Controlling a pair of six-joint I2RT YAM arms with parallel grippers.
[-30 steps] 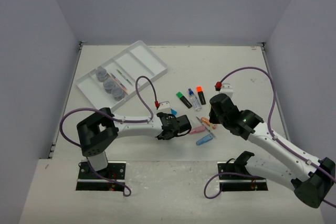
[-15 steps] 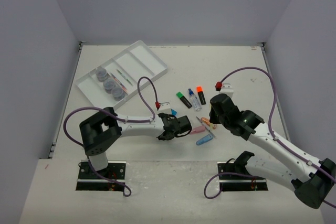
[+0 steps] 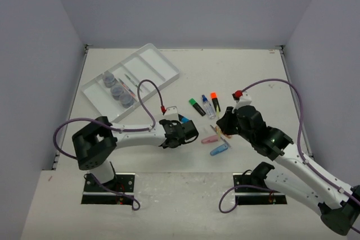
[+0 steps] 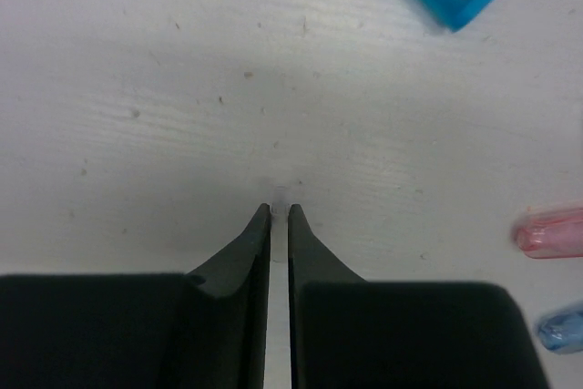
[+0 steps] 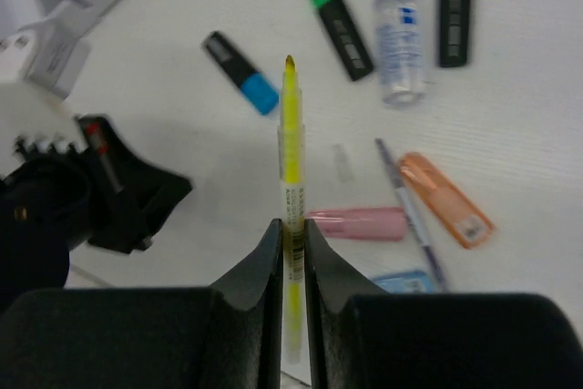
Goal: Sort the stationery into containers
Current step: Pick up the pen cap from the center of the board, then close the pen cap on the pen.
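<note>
And here's the yellow pen, slim, translucent plastic with a dark tip, lifted off the table near its middle and sticking straight out from the right gripper. Beneath it lies the loose scatter. There's a rounded pink piece, a flat orange piece with a thin grey pen against it, and a glossy blue piece nearest the arms. Farther back sit three stubby black highlighters: a blue-capped highlighter to the left, then a green-capped highlighter and an orange-capped highlighter. A clear blue-capped bottle lies between those last two.

Over at the far left is the white tray, smooth hard plastic set at an angle, divided into long parallel compartments. Three clear round jars line up in one of them. A few thin pens lie in the compartment next to it on the right (too small to count).

Now the fingers: the right pair is clamped on the yellow pen's lower barrel. The left gripper hangs low over bare, speckled tabletop just left of the scatter. Its dark tapered fingers are almost together, only a slit between them, gripping a small, thin clear thing.
</note>
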